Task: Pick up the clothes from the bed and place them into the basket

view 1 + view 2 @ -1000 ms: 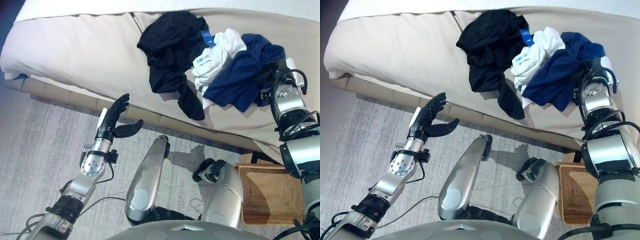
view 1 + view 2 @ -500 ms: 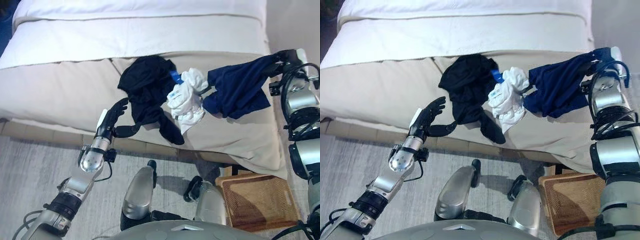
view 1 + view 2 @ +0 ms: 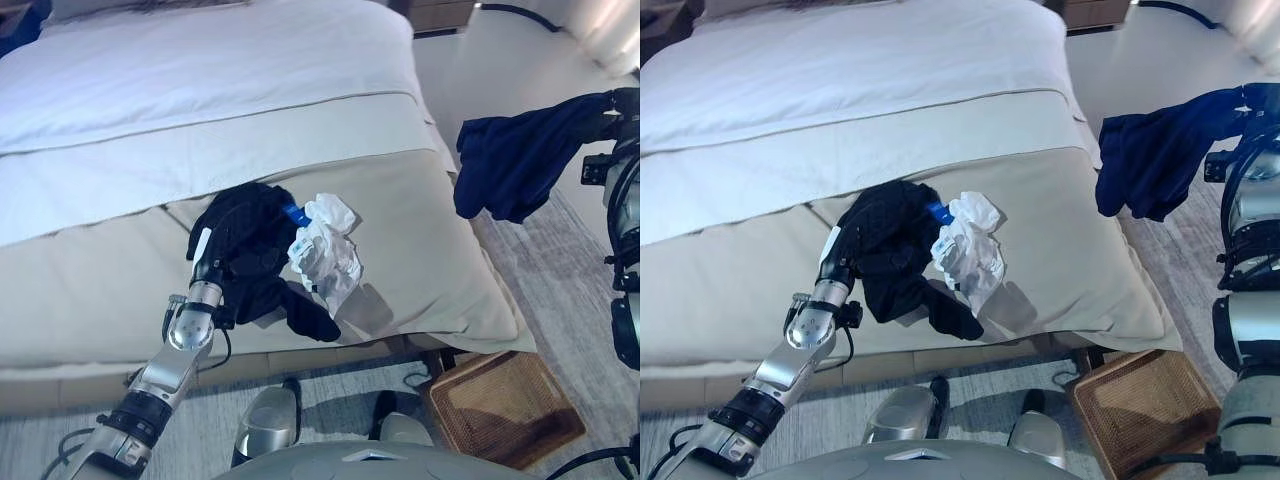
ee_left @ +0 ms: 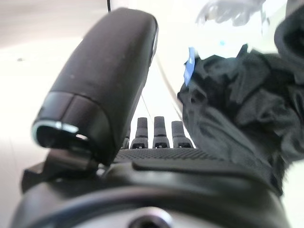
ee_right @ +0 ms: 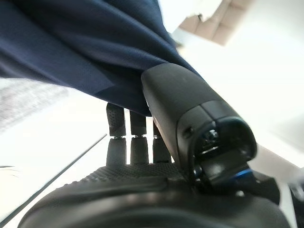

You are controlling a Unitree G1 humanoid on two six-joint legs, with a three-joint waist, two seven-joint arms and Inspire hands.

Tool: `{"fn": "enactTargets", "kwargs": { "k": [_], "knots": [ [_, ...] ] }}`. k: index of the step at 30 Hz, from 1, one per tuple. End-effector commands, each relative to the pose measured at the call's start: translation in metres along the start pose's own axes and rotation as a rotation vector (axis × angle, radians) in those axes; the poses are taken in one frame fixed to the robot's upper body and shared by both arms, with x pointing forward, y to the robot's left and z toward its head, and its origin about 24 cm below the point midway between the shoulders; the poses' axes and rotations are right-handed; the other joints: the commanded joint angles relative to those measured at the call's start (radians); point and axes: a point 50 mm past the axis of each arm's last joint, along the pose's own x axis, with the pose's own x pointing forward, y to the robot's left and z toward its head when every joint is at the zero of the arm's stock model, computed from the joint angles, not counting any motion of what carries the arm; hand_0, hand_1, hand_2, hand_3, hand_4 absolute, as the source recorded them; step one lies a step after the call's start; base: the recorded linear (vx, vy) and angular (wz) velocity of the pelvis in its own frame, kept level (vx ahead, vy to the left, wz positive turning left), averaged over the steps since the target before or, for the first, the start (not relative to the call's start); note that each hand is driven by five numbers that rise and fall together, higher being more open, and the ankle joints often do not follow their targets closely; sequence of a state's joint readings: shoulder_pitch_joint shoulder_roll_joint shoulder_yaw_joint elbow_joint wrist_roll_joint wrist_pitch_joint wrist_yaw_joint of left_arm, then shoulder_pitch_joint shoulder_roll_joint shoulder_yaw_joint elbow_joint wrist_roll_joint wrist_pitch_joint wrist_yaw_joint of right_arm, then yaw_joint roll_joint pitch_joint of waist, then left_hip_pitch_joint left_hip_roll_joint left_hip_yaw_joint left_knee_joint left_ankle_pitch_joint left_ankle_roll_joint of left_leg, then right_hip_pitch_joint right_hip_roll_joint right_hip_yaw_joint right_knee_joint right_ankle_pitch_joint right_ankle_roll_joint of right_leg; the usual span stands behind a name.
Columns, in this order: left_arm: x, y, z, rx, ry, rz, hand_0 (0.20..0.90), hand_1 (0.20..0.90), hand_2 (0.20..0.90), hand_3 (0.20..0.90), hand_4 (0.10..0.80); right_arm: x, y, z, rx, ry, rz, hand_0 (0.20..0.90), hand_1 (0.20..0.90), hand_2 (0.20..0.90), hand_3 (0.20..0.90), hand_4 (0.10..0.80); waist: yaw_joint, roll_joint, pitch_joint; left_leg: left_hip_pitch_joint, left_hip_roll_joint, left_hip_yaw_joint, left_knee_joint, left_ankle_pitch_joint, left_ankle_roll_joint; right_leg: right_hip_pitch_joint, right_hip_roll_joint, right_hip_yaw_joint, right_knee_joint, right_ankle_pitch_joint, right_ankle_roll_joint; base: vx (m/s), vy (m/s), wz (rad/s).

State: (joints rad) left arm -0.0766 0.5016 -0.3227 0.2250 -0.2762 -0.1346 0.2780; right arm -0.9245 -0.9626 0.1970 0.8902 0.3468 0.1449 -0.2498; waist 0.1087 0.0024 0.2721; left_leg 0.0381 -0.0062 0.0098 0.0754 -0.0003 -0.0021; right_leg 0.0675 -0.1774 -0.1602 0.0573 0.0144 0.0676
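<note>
My right hand (image 3: 614, 106) is shut on a navy garment (image 3: 518, 152) and holds it in the air, off the right side of the bed; the cloth hangs down from the hand. The right wrist view shows the navy cloth (image 5: 85, 52) pinched between the thumb and the fingers. A black garment (image 3: 252, 258) and a crumpled white garment (image 3: 326, 250) lie together on the beige bed cover (image 3: 430, 240). My left hand (image 3: 203, 262) is open, its straight fingers well above the bed. A brown wicker basket (image 3: 505, 408) stands on the floor at the bed's near right corner.
The bed has a white sheet (image 3: 200, 90) over its far part. Grey carpet (image 3: 590, 300) runs along the bed's right side. A dark piece of furniture (image 3: 445, 12) stands beyond the bed's far right corner.
The camera has tilted up over the bed. My right hand has lifted the navy garment off the pile and swung it right, clear of the bed. My left hand has risen well above the bed.
</note>
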Motion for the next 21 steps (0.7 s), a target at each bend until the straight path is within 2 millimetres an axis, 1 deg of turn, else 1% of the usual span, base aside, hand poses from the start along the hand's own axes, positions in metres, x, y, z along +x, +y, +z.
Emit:
{"fn": "enactTargets", "kwargs": {
  "k": [1, 3, 5, 6, 7, 8, 9, 10, 11, 16, 18, 20, 21],
  "knots": [
    [0.001, 0.019, 0.022, 0.035, -0.159, 0.049, 0.900, 0.900, 0.900, 0.900, 0.800, -0.003, -0.040, 0.063, 0.104, -0.287, -0.139, 0.300, 0.300, 0.300, 0.200, 0.100, -0.014, -0.052, -0.156, -0.008, -0.035, 0.028, 0.090, -0.151, 0.008, -0.035, 0.024, -0.018, 0.004, 0.002, 0.038, -0.085, 0.016, -0.42],
    [0.003, 0.023, 0.026, 0.033, -0.175, 0.081, 0.900, 0.900, 0.900, 0.900, 0.800, -0.003, -0.043, 0.069, 0.166, -0.295, -0.138, 0.300, 0.300, 0.300, 0.200, 0.100, -0.012, -0.044, -0.155, 0.002, -0.021, 0.049, 0.074, -0.143, 0.013, -0.056, 0.007, -0.034, 0.057, 0.002, 0.042, -0.129, -0.002, -0.38],
    [0.007, 0.029, 0.030, 0.022, -0.184, 0.118, 0.900, 0.900, 0.900, 0.900, 0.800, -0.003, -0.045, 0.071, 0.197, -0.298, -0.152, 0.300, 0.300, 0.300, 0.200, 0.100, -0.011, -0.040, -0.158, -0.003, -0.005, 0.062, 0.077, -0.138, 0.019, -0.060, 0.010, -0.046, 0.115, -0.042, 0.031, -0.156, -0.077, -0.46],
    [0.008, 0.030, 0.032, 0.016, -0.184, 0.128, 0.900, 0.900, 0.900, 0.900, 0.800, -0.003, -0.045, 0.069, 0.208, -0.298, -0.157, 0.300, 0.300, 0.300, 0.200, 0.100, -0.008, -0.043, -0.160, -0.008, -0.004, 0.064, 0.081, -0.136, 0.018, -0.054, 0.010, -0.053, 0.110, -0.049, 0.027, -0.184, -0.178, -0.41],
    [0.009, 0.035, 0.032, -0.009, -0.171, 0.170, 0.900, 0.900, 0.900, 0.900, 0.800, -0.004, -0.045, 0.066, 0.235, -0.294, -0.167, 0.300, 0.300, 0.300, 0.200, 0.100, 0.002, -0.053, -0.167, -0.012, 0.006, 0.076, 0.080, -0.127, 0.002, -0.028, 0.004, -0.090, 0.050, -0.028, 0.026, -0.143, -0.186, -0.39],
    [0.009, 0.036, 0.030, -0.021, -0.162, 0.190, 0.900, 0.900, 0.900, 0.900, 0.800, -0.004, -0.045, 0.064, 0.238, -0.291, -0.174, 0.300, 0.300, 0.300, 0.200, 0.100, 0.001, -0.057, -0.168, -0.006, 0.014, 0.081, 0.068, -0.121, -0.009, -0.020, 0.006, -0.097, 0.012, -0.010, 0.031, -0.149, -0.206, -0.41],
    [0.011, 0.035, 0.030, -0.038, -0.154, 0.203, 0.900, 0.900, 0.900, 0.900, 0.800, -0.003, -0.044, 0.064, 0.232, -0.287, -0.182, 0.300, 0.300, 0.300, 0.200, 0.100, -0.002, -0.059, -0.169, 0.004, 0.025, 0.086, 0.045, -0.111, -0.021, -0.014, 0.014, -0.092, -0.020, 0.003, 0.032, -0.067, -0.104, -0.33],
    [0.011, 0.035, 0.030, -0.041, -0.154, 0.204, 0.900, 0.900, 0.900, 0.900, 0.800, -0.003, -0.044, 0.064, 0.232, -0.287, -0.183, 0.300, 0.300, 0.300, 0.200, 0.100, -0.002, -0.059, -0.169, 0.007, 0.026, 0.087, 0.040, -0.109, -0.022, -0.011, 0.015, -0.091, -0.025, 0.005, 0.031, -0.080, -0.124, -0.26],
    [0.014, 0.030, 0.032, -0.053, -0.150, 0.208, 0.900, 0.900, 0.900, 0.900, 0.800, -0.002, -0.047, 0.065, 0.238, -0.284, -0.195, 0.300, 0.300, 0.300, 0.200, 0.100, -0.009, -0.061, -0.173, 0.016, 0.037, 0.084, 0.001, -0.098, -0.028, -0.004, 0.033, -0.079, -0.043, -0.005, 0.023, -0.050, -0.104, -0.15],
    [0.016, 0.018, 0.026, -0.036, -0.130, 0.169, 0.900, 0.900, 0.900, 0.900, 0.800, -0.004, -0.056, 0.057, 0.229, -0.265, -0.208, 0.300, 0.300, 0.300, 0.200, 0.100, -0.041, -0.062, -0.194, 0.046, 0.051, 0.088, -0.073, -0.068, -0.041, 0.020, 0.071, -0.061, -0.076, -0.020, 0.005, -0.021, -0.120, -0.05],
    [0.017, 0.017, 0.027, -0.036, -0.133, 0.165, 0.900, 0.900, 0.900, 0.900, 0.800, -0.004, -0.056, 0.054, 0.225, -0.255, -0.208, 0.300, 0.300, 0.300, 0.200, 0.100, -0.046, -0.061, -0.197, 0.052, 0.053, 0.090, -0.085, -0.063, -0.043, 0.024, 0.076, -0.058, -0.084, -0.020, 0.003, -0.012, -0.065, 0.01],
    [0.019, 0.014, 0.027, -0.047, -0.133, 0.169, 0.900, 0.900, 0.900, 0.900, 0.800, -0.005, -0.053, 0.044, 0.223, -0.237, -0.203, 0.300, 0.300, 0.300, 0.200, 0.100, -0.060, -0.054, -0.202, 0.064, 0.057, 0.102, -0.110, -0.053, -0.047, 0.032, 0.083, -0.057, -0.098, -0.019, 0.001, -0.011, -0.067, -0.04],
    [0.020, 0.014, 0.028, -0.051, -0.134, 0.177, 0.900, 0.900, 0.900, 0.900, 0.800, -0.006, -0.048, 0.035, 0.224, -0.220, -0.191, 0.300, 0.300, 0.300, 0.200, 0.100, -0.071, -0.050, -0.204, 0.071, 0.061, 0.112, -0.125, -0.047, -0.049, 0.035, 0.088, -0.057, -0.103, -0.019, 0.001, -0.008, -0.060, -0.08]
  ]
}}
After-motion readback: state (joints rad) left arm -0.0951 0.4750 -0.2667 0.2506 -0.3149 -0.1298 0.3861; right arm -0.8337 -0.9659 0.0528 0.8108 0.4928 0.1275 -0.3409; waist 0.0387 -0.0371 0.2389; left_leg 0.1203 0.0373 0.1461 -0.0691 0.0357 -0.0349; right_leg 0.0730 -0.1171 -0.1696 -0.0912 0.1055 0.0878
